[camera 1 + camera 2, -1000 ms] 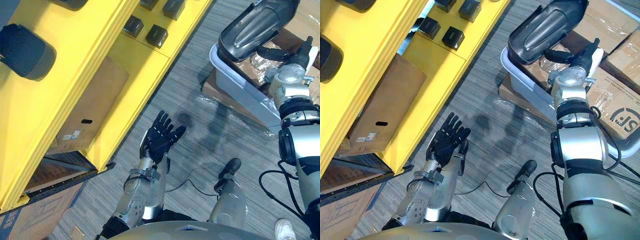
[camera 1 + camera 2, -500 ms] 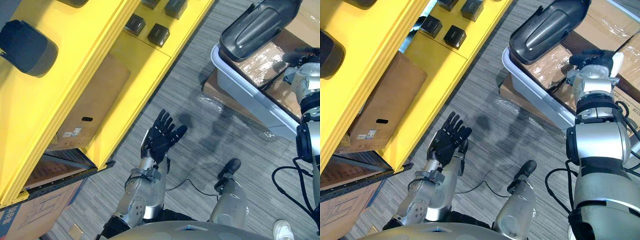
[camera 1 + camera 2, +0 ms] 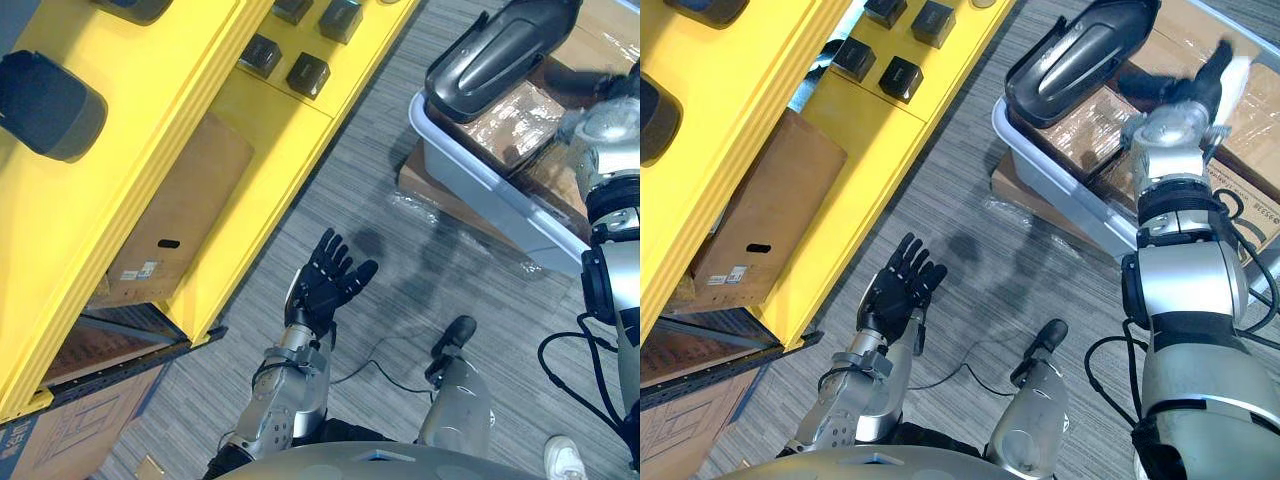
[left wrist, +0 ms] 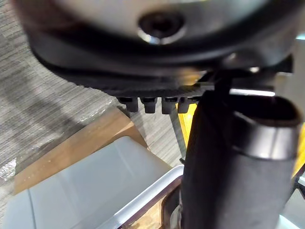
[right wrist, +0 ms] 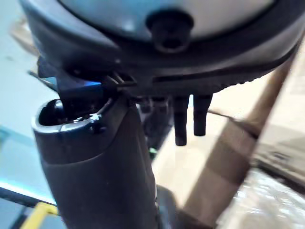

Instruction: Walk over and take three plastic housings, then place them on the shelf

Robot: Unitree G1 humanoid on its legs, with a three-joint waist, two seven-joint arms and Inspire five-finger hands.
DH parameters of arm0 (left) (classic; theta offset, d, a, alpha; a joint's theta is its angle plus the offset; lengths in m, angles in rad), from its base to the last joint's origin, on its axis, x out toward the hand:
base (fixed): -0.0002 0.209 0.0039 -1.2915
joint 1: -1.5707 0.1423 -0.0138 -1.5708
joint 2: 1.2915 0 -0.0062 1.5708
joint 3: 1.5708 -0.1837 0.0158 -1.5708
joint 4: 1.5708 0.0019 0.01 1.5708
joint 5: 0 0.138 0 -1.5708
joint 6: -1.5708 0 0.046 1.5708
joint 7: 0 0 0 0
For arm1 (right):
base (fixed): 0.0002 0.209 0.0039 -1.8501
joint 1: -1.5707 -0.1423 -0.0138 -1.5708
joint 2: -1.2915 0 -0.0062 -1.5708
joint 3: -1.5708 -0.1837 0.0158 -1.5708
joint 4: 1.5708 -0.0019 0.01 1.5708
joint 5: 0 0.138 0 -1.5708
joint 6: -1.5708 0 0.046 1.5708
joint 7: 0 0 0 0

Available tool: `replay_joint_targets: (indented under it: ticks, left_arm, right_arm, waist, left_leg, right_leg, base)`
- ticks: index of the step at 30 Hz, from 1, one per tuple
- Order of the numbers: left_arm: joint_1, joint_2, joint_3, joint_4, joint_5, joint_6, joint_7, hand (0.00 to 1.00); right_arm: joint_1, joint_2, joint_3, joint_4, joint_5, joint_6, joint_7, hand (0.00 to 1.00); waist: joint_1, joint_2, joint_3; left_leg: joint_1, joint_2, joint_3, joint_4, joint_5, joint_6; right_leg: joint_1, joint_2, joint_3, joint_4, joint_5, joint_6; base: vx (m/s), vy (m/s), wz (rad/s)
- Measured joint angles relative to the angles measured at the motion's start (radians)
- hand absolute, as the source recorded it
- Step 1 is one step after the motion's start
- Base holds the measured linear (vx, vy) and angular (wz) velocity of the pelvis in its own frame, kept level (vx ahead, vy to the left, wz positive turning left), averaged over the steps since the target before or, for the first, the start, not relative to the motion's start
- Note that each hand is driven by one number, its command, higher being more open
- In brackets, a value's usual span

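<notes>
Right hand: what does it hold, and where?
Nothing is held: the right hand is open near the plastic housing; the left hand is open too.

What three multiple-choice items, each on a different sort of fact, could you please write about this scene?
1. Where does the large dark housing rest?
A. On the floor
B. On the grey bin
C. In the left hand

2. What colour is the shelf?
A. Yellow
B. Blue
C. White

3. What state is the left hand in?
A. Shut on a housing
B. Open, holding nothing
C. Curled into a fist

Answers:
1. B, as the housing lies across the bin's far end.
2. A, as its boards are yellow throughout.
3. B, as its fingers are spread, palm up, above the floor.
</notes>
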Motion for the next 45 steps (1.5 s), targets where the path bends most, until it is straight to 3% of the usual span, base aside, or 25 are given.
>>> replay_joint_targets:
  ticks: [2,9,24,30,31,33,38,45]
  left_arm:
    - [0.0,0.002,0.0,0.0,0.0,-0.002,0.0,1.0]
    - [0.0,0.005,-0.002,0.007,-0.01,-0.02,-0.004,1.0]
    - [-0.015,-0.002,-0.02,0.06,-0.045,-0.026,-0.004,1.0]
    - [-0.024,-0.004,-0.022,0.064,-0.07,-0.028,-0.002,1.0]
    - [-0.026,-0.005,-0.023,0.067,-0.07,-0.028,-0.002,1.0]
    - [-0.033,-0.008,-0.025,0.082,-0.071,-0.027,-0.001,1.0]
    - [-0.046,-0.019,-0.026,0.085,-0.073,-0.027,0.008,1.0]
    - [-0.046,-0.026,-0.025,0.085,-0.073,-0.027,0.025,1.0]
  right_arm:
    - [-0.021,0.0,0.011,-0.018,-0.006,-0.025,-0.013,1.0]
    - [-0.017,0.034,0.027,-0.035,-0.006,-0.015,-0.001,1.0]
    - [0.001,0.045,0.102,0.054,-0.001,0.06,0.068,1.0]
    - [0.002,0.044,0.114,0.092,0.0,0.12,0.065,1.0]
    - [0.002,0.042,0.115,0.092,0.0,0.124,0.062,0.0]
    - [0.001,0.029,0.124,0.091,-0.001,0.137,0.053,0.0]
    - [-0.005,-0.022,0.123,0.088,0.002,0.252,0.023,0.0]
    - [-0.007,-0.072,0.096,0.094,0.017,0.275,-0.001,0.0]
  waist:
    - [0.005,0.0,0.0]
    - [0.003,0.0,0.0]
    - [0.058,0.002,-0.002]
    - [0.075,0.005,-0.004]
    - [0.078,0.005,-0.004]
    - [0.085,0.008,-0.005]
    - [0.098,0.017,-0.012]
    - [0.105,0.023,-0.016]
  left_leg:
    - [0.014,0.0,0.005,-0.018,0.007,-0.001]
    - [0.017,-0.002,0.007,-0.03,0.013,-0.001]
    - [-0.021,-0.016,-0.016,-0.04,0.026,0.001]
    - [-0.057,-0.023,-0.043,-0.024,0.028,0.0]
    - [-0.059,-0.025,-0.043,-0.024,0.028,0.0]
    - [-0.064,-0.03,-0.044,-0.022,0.028,0.0]
    - [-0.081,-0.033,-0.052,-0.01,0.024,0.003]
    - [-0.081,-0.032,-0.053,-0.009,0.023,0.003]
  right_leg:
    - [0.001,0.0,0.004,0.001,0.0,0.0]
    - [-0.001,-0.002,0.003,0.001,-0.001,-0.001]
    - [-0.045,-0.023,-0.014,0.037,-0.017,-0.008]
    - [-0.058,-0.029,-0.038,0.044,-0.02,-0.008]
    - [-0.06,-0.031,-0.038,0.045,-0.02,-0.008]
    - [-0.065,-0.037,-0.038,0.048,-0.02,-0.008]
    - [-0.063,-0.037,-0.053,0.037,-0.019,-0.007]
    - [-0.06,-0.037,-0.062,0.036,-0.019,-0.006]
  base:
    - [0.0,-0.011,-0.04]
    - [0.0,0.0,0.0]
    - [-0.01,-0.001,0.04]
    - [-0.02,-0.006,0.1]
    - [-0.02,0.009,0.07]
    - [-0.02,0.009,0.04]
    - [-0.02,0.002,0.03]
    - [0.0,0.0,0.0]
